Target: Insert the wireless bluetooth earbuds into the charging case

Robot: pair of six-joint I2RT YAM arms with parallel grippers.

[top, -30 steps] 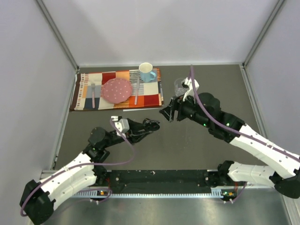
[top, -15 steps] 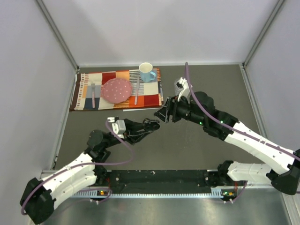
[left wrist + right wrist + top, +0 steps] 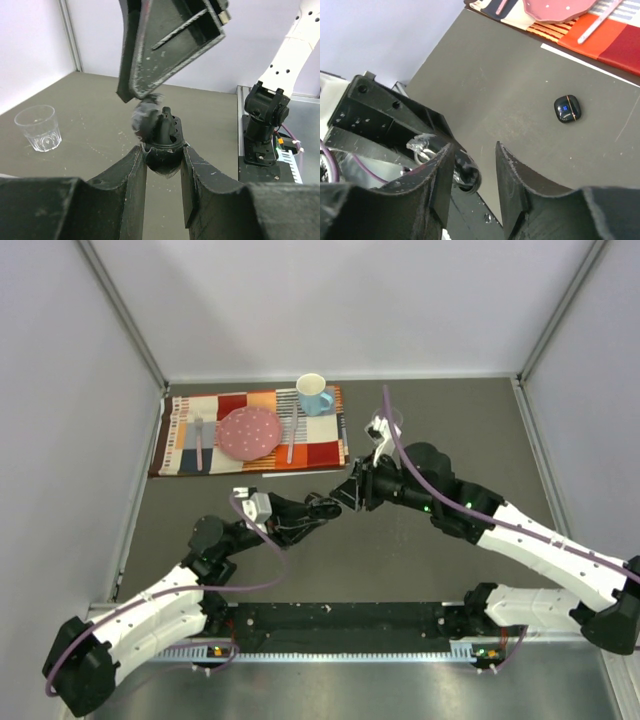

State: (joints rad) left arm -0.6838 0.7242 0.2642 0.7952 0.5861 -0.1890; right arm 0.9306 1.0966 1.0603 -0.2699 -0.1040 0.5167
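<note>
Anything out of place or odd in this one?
Nothing is spilled or broken. One oddity: a small closed black case lies alone on the table just off the placemat, with a blue light showing on it, while the left end effector grips a separate open case.

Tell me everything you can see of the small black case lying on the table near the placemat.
The small black case is a glossy rounded-square shell, plastic by its look, with a thin orange-gold line along one side and a small blue mark near its middle. It looks shut and lies flat on the dark grey table, a little short of the white strip beside the placemat. Nothing but the table touches it.
</note>
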